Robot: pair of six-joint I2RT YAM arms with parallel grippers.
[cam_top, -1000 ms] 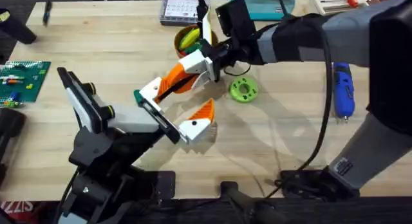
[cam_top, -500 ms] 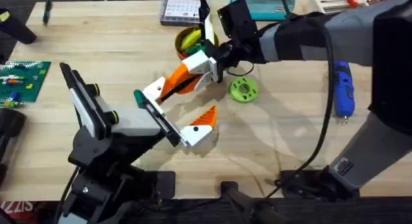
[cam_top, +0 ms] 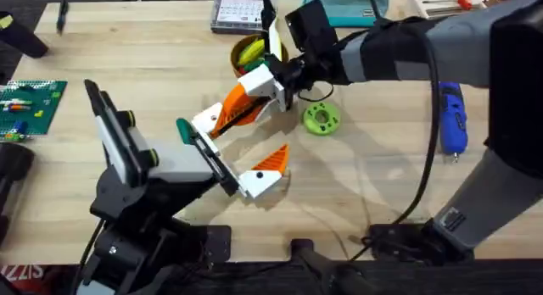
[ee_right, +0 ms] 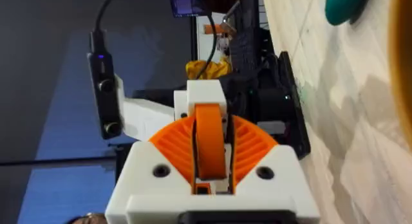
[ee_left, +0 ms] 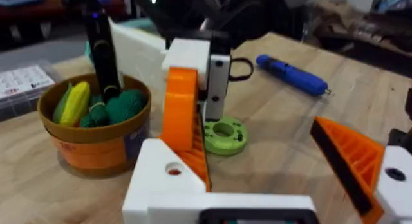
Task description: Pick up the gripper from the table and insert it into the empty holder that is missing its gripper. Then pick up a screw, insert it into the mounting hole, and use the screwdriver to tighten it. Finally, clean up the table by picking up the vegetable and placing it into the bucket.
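Left gripper (cam_top: 242, 151) is sitting wide open, holding nothing. One of its fingers is clamped in the right gripper (cam_top: 222, 117), which is pinching shut on that orange pad. Bucket (cam_top: 246, 56) sits just behind the right gripper; screwdriver (cam_top: 451, 119) is lying well off to the right on the table (cam_top: 153, 66).

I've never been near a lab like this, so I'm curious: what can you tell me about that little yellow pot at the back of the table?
The bucket is a small round pot, yellow-orange, with a paler band around its wall. It stands upright on the table, toward the far side, beside a flat green disc. Inside sit toy vegetables, one yellow and some green ones. The right hand hovers in front of it in the overhead view; whether anything touches the pot cannot be told.
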